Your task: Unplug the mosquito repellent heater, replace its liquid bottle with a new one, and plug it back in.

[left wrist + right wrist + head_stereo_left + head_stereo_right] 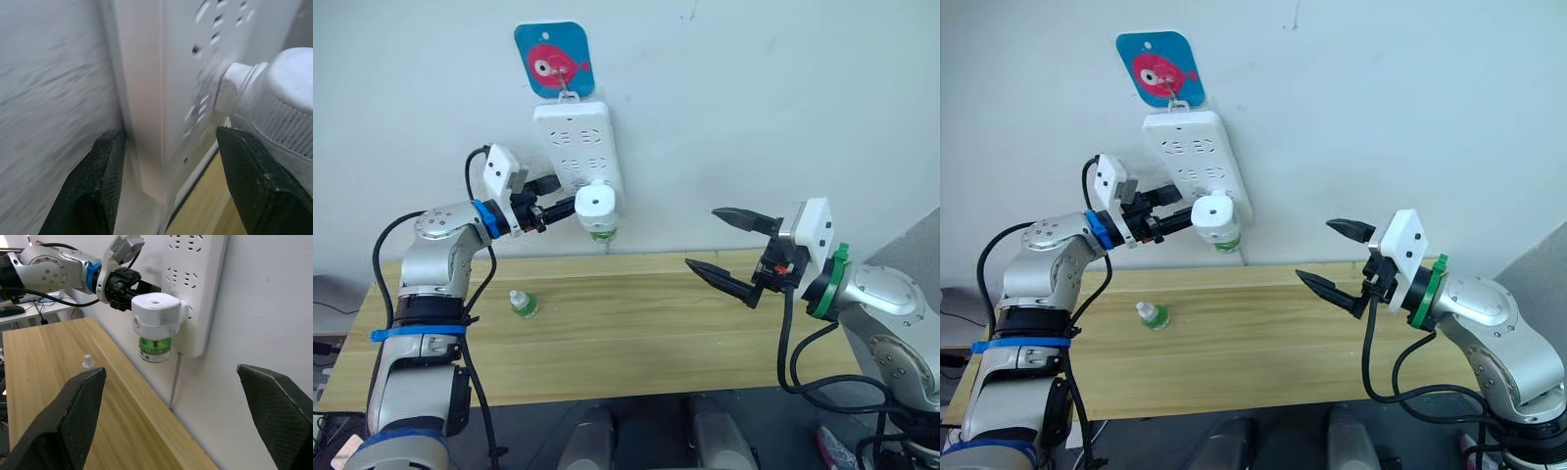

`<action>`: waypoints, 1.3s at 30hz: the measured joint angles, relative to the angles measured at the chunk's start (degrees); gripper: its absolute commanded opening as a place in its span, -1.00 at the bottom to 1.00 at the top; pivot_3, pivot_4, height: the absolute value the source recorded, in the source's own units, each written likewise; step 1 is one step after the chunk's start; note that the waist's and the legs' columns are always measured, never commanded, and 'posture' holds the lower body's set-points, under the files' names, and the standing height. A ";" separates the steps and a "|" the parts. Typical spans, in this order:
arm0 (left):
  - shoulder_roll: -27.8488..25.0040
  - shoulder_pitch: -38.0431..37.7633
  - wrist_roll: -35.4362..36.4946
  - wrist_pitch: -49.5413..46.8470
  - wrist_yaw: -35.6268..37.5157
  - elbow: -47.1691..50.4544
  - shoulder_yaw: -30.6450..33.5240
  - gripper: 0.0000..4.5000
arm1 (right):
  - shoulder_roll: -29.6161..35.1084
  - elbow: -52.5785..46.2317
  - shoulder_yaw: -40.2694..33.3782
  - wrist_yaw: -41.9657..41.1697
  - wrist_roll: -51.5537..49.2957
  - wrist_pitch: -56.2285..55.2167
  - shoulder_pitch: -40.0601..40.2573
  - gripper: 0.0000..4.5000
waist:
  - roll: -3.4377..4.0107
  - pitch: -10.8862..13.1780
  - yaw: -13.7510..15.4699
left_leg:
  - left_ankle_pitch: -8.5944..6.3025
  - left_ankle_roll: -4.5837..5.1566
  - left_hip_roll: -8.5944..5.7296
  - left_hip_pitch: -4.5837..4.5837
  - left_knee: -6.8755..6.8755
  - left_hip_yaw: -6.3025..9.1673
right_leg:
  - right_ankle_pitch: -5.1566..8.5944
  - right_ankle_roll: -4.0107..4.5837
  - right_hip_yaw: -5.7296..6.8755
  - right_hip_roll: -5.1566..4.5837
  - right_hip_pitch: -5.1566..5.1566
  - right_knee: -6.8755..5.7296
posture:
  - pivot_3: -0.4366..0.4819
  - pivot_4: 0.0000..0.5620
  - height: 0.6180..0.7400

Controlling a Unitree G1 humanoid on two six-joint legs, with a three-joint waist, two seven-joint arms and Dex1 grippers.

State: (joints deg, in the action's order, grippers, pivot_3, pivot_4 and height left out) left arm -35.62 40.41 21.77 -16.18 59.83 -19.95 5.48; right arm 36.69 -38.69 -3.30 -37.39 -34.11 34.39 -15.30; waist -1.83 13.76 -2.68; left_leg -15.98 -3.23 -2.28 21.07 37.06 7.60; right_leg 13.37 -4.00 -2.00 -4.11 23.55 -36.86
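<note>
The white mosquito repellent heater is plugged into the lower part of a power strip hanging on the wall. A green liquid bottle is screwed in under it. My left gripper is open right at the heater's left side. In the left wrist view its fingers straddle the strip's edge, with the heater beside the other finger. A spare green bottle with a white cap stands on the wooden table. Over the table's right side my right gripper hangs open and holds nothing.
The power strip hangs from a hook on a blue sticker with a pink fish. A thin cable runs down the wall below the strip. The table's back edge meets the wall.
</note>
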 measured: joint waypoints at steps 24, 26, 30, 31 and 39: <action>1.92 -6.56 5.66 -7.65 -2.80 13.40 2.98 -0.40 | -0.48 -1.12 0.40 1.82 -1.07 1.32 0.30 1.00 | 0.00 0.08 -0.49 | 0.00 0.01 -0.08 0.77 0.44 0.06 | -0.08 -0.08 0.03 -0.07 0.57 -0.09 | -0.30 -0.17 1.00; 1.74 -7.54 6.28 -9.06 -3.80 15.08 3.68 -0.41 | -0.50 -1.14 1.69 3.29 -0.09 2.06 -1.33 1.00 | 0.01 0.09 -0.69 | -0.01 0.01 -0.07 0.77 0.48 0.04 | -0.08 -0.08 0.01 -0.06 0.58 -0.10 | -0.30 -0.16 1.00; 1.45 -10.11 7.97 -12.32 -6.51 19.73 5.14 -0.41 | -1.42 -2.33 6.59 11.08 6.05 7.13 -5.11 1.00 | 0.02 0.09 -0.89 | 0.00 0.01 -0.05 0.76 0.52 0.04 | -0.08 -0.07 -0.01 -0.03 0.59 -0.13 | -0.31 -0.16 1.00; 1.41 -10.97 8.51 -12.83 -7.04 20.95 5.45 -0.41 | -2.64 -2.68 8.47 13.36 7.55 8.65 -6.20 1.00 | 0.03 0.09 -0.99 | 0.00 0.01 -0.04 0.75 0.52 0.03 | -0.08 -0.07 -0.03 -0.03 0.60 -0.13 | -0.31 -0.16 1.00; 1.55 -12.38 9.95 -14.77 -9.21 24.25 5.62 -0.41 | -15.64 -2.50 18.34 25.05 15.55 13.95 -12.75 1.00 | 0.03 0.09 -1.11 | -0.01 0.00 -0.07 0.78 0.52 0.01 | -0.09 -0.06 -0.08 -0.04 0.63 -0.10 | -0.31 -0.17 1.00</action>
State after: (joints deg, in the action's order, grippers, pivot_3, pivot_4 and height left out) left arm -34.07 28.03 31.72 -30.96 50.62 4.30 11.10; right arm 21.05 -41.19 15.03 -12.34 -18.56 48.35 -28.05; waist -1.80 13.85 -3.79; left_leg -15.98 -3.23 -2.35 21.84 37.57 7.61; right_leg 13.28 -4.06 -2.09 -4.15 24.17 -36.96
